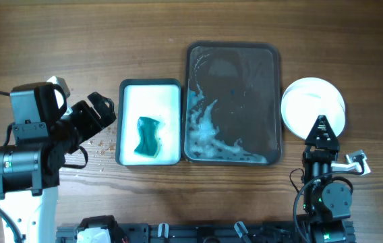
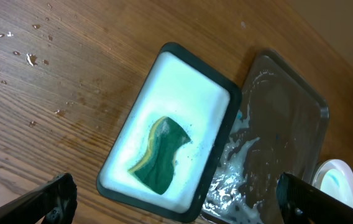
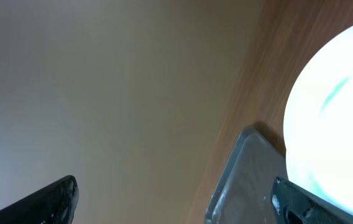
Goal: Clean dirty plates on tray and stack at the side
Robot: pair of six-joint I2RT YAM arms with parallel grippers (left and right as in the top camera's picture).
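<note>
A stack of plain white plates [image 1: 313,104] sits on the table right of the dark brown tray [image 1: 245,81]. The tray holds no plates, only white foam and water along its left and front. My right gripper [image 1: 321,127] is open and empty at the front edge of the stack. In the right wrist view [image 3: 176,199] the top plate [image 3: 338,112] shows faint teal traces beside the tray corner [image 3: 245,180]. My left gripper [image 1: 98,111] is open and empty, left of the white tray. In the left wrist view [image 2: 176,208] it hovers over that tray's near edge.
A white rectangular tray [image 1: 151,91] with a green sponge [image 1: 148,135] lies left of the brown tray, and both show in the left wrist view [image 2: 183,93], [image 2: 161,155]. Water drops [image 1: 100,145] dot the wood beside it.
</note>
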